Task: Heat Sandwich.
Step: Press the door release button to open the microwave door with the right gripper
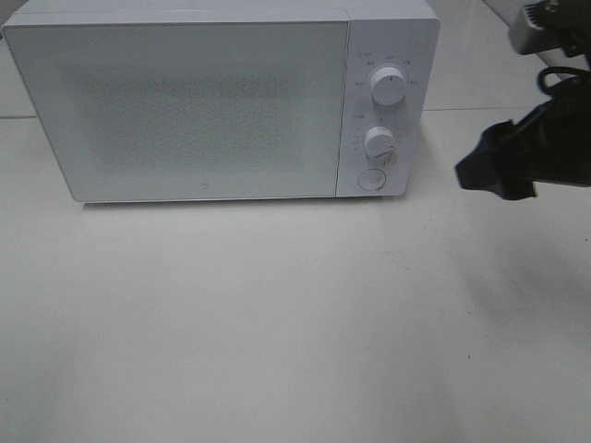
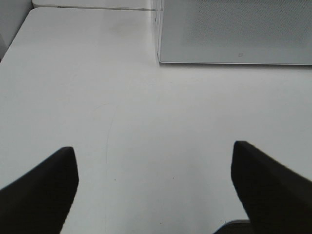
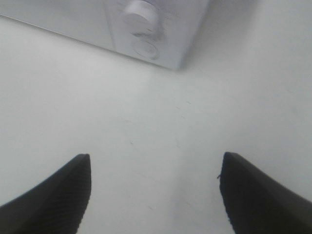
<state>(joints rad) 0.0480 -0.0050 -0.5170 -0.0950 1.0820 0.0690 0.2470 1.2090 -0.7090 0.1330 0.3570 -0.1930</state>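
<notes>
White tabletop [image 1: 277, 323] stretched under everything. Over it the left gripper [image 2: 153, 146] hung with jaws wide apart, holding nothing. At the back stood the microwave [image 1: 203, 101], door shut. The right gripper [image 3: 156, 155], jaws likewise apart, hovered near its knobs [image 1: 388, 88]. Where the sandwich lay could not be told.

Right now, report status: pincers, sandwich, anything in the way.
Left pincer open, empty, over table. Right pincer open, empty, beside microwave. Sandwich not in view. Microwave door shut.

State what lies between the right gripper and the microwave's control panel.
Only bare table separates right gripper from control panel; the exterior high and right wrist views show it.
</notes>
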